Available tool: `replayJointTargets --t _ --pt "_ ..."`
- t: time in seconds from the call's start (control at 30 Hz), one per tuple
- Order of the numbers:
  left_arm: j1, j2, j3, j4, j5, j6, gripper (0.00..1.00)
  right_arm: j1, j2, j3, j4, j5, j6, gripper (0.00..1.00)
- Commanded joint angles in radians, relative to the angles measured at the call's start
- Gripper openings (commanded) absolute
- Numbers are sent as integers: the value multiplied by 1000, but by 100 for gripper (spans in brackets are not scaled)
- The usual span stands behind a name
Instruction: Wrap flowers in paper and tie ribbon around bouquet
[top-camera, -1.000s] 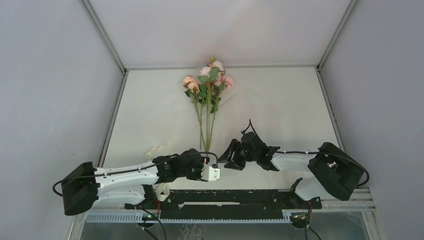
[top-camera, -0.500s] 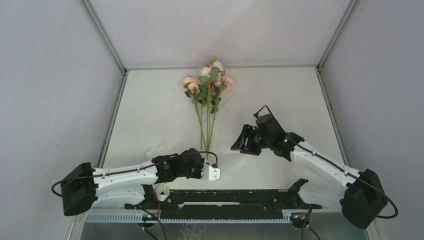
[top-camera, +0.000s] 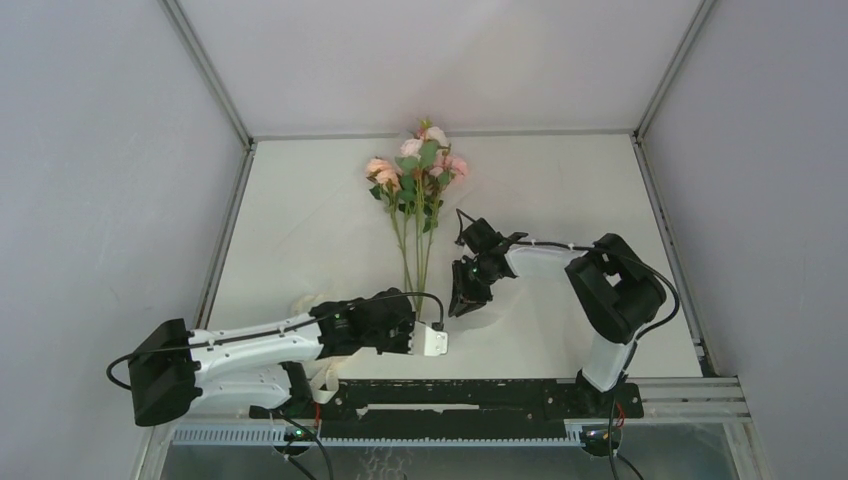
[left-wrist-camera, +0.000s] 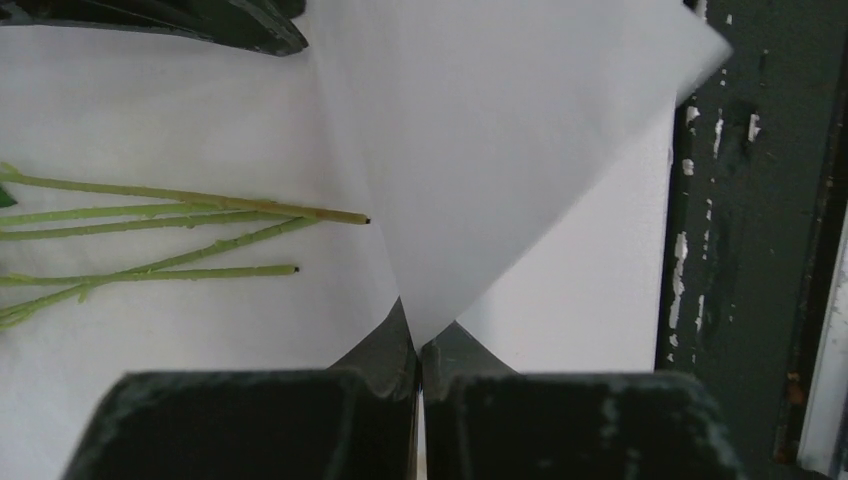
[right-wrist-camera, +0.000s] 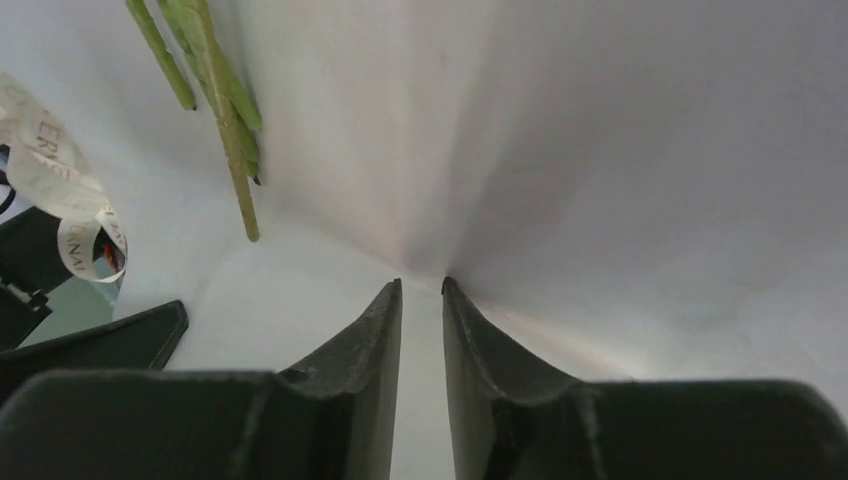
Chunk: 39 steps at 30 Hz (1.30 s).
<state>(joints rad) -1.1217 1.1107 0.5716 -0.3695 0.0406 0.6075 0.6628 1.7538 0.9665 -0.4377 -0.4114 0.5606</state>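
The flowers (top-camera: 418, 165) lie flat on the paper (left-wrist-camera: 500, 150), blooms at the far end and their stems (left-wrist-camera: 150, 215) running straight toward the near edge, so the long axis is near-to-far. The left tool (left-wrist-camera: 418, 345) is clamped tight on a near corner of the paper and holds it up as a pointed flap. That corner sits just near of the cut stem ends and slightly to their left. The right tool (right-wrist-camera: 421, 290) stands narrow, tips down on the paper just right of the stems; whether it pinches a crease cannot be told. The ribbon (right-wrist-camera: 50, 170) lies loose to the near left. Judged from this, wrapping calls for the flap to travel toward the blooms, along the stem axis.
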Motion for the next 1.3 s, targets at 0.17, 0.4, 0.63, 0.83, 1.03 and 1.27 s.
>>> replayJointTargets --t 0.17,0.4,0.63,0.83,1.03,1.27 --pt "180 134 208 -117 202 -64 0 -74 -22 -83 -21 -128 -113 28" --pt "287 261 325 -195 320 -23 0 -212 -211 -72 -93 -230 -218 38" --pt "420 405 465 -315 435 -32 0 -296 -327 -72 -91 -345 -297 61" --pt "449 450 484 -324 478 -30 0 -246 -366 -107 36 -342 -297 77" --pt "470 465 477 -316 478 -37 0 -206 -277 -132 104 -230 -311 80" --pt "485 492 478 -302 463 -69 0 -151 -206 -153 168 -280 -316 81"
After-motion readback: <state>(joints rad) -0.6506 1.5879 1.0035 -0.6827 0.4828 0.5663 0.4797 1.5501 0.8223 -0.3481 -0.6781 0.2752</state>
